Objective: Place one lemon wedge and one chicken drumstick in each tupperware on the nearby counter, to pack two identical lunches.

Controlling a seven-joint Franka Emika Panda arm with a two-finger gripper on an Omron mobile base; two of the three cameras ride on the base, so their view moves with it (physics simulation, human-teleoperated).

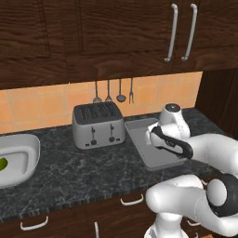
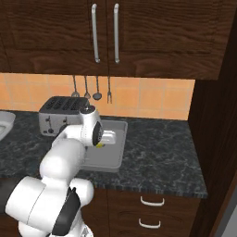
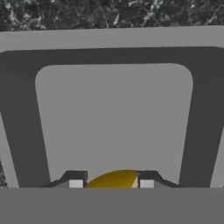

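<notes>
My gripper [image 3: 111, 183] is shut on a yellow lemon wedge [image 3: 113, 179] and hangs just above the floor of the rectangular tray-like tupperware [image 3: 113, 118]. From the right base view the wedge [image 2: 99, 145] peeks out under the hand, over the tray [image 2: 113, 155]. That tray [image 1: 139, 139] lies on the dark counter [image 1: 93, 172] right of the toaster. The bowl-like tupperware [image 1: 21, 155] sits at the far left, with a yellow-green lemon wedge [image 1: 2, 163] inside. The chicken drumsticks are out of view.
A silver toaster [image 1: 97, 124] stands directly left of the tray, against the tiled wall. Utensils [image 1: 114, 93] hang above it under dark upper cabinets. A tall dark cabinet side [image 2: 213, 139] closes the counter's right end. Drawers with white handles [image 2: 152, 201] sit below.
</notes>
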